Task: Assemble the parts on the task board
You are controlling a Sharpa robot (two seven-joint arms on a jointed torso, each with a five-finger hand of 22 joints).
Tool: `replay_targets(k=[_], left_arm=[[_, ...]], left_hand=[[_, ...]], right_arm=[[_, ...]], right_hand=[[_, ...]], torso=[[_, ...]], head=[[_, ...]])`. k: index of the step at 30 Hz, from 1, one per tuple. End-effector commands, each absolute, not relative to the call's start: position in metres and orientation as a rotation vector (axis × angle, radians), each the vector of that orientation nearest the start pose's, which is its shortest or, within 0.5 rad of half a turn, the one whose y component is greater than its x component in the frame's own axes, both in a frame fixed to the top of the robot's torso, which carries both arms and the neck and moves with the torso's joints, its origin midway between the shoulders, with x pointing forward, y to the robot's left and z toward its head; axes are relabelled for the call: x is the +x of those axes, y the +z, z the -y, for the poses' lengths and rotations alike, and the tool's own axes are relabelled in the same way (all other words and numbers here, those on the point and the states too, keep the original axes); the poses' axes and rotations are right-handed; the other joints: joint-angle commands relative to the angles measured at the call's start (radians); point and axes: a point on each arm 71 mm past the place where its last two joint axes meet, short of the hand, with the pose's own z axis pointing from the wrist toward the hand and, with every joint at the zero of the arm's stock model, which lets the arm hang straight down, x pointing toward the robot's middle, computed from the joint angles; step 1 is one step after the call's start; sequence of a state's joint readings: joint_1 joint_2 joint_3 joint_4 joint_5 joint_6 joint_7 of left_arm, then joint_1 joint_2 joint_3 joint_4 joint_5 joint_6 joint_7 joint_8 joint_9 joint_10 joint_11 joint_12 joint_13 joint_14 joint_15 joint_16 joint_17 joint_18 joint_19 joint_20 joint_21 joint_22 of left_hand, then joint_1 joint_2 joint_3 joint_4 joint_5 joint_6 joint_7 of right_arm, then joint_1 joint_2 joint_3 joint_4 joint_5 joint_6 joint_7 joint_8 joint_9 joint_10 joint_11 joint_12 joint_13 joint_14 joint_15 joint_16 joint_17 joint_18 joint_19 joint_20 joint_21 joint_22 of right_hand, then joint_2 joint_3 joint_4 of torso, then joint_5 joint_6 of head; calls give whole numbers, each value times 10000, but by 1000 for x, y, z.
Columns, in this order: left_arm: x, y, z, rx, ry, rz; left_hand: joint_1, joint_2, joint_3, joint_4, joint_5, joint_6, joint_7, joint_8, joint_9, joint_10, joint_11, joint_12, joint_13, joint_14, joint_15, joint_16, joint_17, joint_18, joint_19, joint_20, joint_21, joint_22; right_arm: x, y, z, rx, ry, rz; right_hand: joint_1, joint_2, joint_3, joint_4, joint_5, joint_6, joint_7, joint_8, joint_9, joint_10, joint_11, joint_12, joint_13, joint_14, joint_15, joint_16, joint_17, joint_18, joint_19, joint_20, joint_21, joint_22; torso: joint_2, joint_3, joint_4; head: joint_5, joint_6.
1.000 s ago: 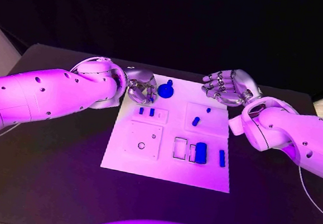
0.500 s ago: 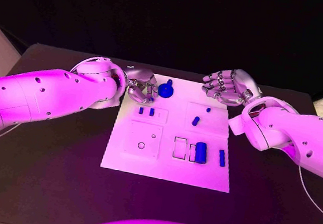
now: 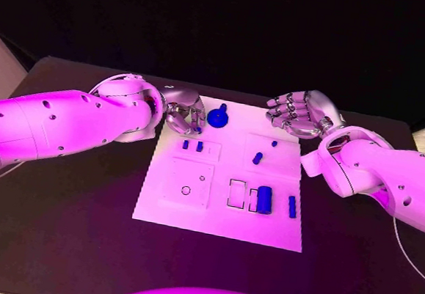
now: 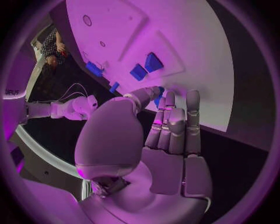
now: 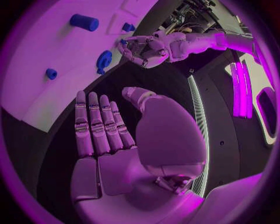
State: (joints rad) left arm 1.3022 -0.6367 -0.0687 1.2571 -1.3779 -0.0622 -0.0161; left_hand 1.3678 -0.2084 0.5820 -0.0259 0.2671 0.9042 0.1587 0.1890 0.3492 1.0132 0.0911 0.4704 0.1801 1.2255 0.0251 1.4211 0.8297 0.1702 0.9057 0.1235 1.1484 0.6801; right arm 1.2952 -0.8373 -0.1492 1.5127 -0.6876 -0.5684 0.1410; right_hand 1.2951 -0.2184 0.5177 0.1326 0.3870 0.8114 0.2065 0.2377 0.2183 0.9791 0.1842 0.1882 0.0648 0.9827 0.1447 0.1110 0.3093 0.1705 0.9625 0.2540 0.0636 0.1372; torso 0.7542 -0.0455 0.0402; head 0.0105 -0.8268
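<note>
The left robot hand (image 3: pixel 185 113), fingers loosely open and holding nothing, hovers beside a round blue knobbed part (image 3: pixel 218 117) on the white task board (image 3: pixel 222 219). The right robot hand (image 3: pixel 301 113) waits empty, open. A careless reach could knock the part off onto the black counter (image 3: pixel 72 231).

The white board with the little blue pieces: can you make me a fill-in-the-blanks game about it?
1. The task board lies on a ____ table.
2. The small parts on it are coloured ____.
3. The right hand holds ____; its fingers are apart.
4. The round part with a knob lies nearest the ____ hand.

Missing words: black; blue; nothing; left
</note>
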Motion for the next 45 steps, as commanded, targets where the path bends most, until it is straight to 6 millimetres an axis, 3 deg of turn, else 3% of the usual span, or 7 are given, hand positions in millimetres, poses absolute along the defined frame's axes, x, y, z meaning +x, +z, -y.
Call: replay_targets(k=[1,26,30,33,37,40,45], left_arm=[[539,-174,-166,2606,-6458,-18511],[540,-173,-175,2268,-6408,-18425],[542,-170,-187,1799,-6486,-18214],[543,-166,-199,809,-6996,-17967],[544,-159,-218,-1507,-8589,-17381],[541,-153,-231,-2814,-9462,-16863],[530,-144,-250,-4432,-11187,-16159]], left_hand=[[-77,-2,-1,45,-38,-29,-11,-40,-8,-48,4,47,14,-47,21,9,12,151,5,68,-63,-11],[-112,-71,-25,136,-17,-315,-104,-203,-88,-203,-22,259,193,-132,4,18,-101,155,34,43,-154,-85],[-22,0,48,129,-13,-197,-18,-139,-74,-264,-7,321,247,-380,3,-107,-529,153,29,30,-187,-109],[22,23,109,134,-11,-107,52,-86,-70,-371,38,364,289,-782,31,-373,-1147,151,-32,33,-281,-165],[22,67,182,230,-17,-30,171,8,-87,-745,202,368,270,-2193,152,-1651,-3419,151,-290,123,-759,-452],[23,148,187,282,-13,-114,243,-15,-120,-832,269,366,216,-2302,201,-2006,-3590,148,-378,166,-957,-578],[-29,143,112,334,-23,-133,271,-9,-130,-855,296,384,192,-2310,231,-2111,-3639,146,-394,195,-1054,-645]], right_arm=[[495,-168,214,4913,10143,-15194],[497,-169,218,4724,9946,-15293],[500,-170,223,3882,9547,-15476],[503,-171,228,2877,9037,-15655],[508,-173,237,1379,8075,-15978],[510,-174,242,345,7297,-16104],[510,-176,245,-1452,5887,-16208]], right_hand=[[-31,67,9,-41,56,57,406,-57,-11,50,39,-64,-13,31,41,-64,-17,138,9,25,8,-15],[231,22,120,-327,-10,107,379,-70,-24,118,20,-92,-10,106,31,-97,-158,143,67,18,31,-187],[667,45,371,-767,-272,391,223,35,10,498,-143,-29,-8,741,-191,173,-156,158,643,-218,272,-219],[933,195,208,-1134,-704,834,-13,191,67,1083,-416,67,-2,1833,-618,683,61,120,1691,-711,914,33],[1158,393,-375,-1503,-1015,1343,-258,258,63,1734,-726,24,-1,3061,-1100,1284,461,63,2608,-1301,2028,698],[1095,435,-583,-1605,-1036,1696,-397,125,-37,2160,-894,-283,-6,3766,-1360,1807,973,-60,2780,-1620,3189,1540],[806,268,-363,-1469,-1189,2120,-585,-7,-56,2757,-1136,-643,76,5008,-1657,3441,2334,71,3387,-1862,4684,2578]], torso=[[-5,-1,1],[1,0,5],[-19,-1,-5],[-26,1,-18],[-31,5,-6],[-12,5,-17],[5,3,-19]], head=[[2,-2],[-28,33],[-130,141],[-247,190],[-468,229],[-555,300],[-709,355]])
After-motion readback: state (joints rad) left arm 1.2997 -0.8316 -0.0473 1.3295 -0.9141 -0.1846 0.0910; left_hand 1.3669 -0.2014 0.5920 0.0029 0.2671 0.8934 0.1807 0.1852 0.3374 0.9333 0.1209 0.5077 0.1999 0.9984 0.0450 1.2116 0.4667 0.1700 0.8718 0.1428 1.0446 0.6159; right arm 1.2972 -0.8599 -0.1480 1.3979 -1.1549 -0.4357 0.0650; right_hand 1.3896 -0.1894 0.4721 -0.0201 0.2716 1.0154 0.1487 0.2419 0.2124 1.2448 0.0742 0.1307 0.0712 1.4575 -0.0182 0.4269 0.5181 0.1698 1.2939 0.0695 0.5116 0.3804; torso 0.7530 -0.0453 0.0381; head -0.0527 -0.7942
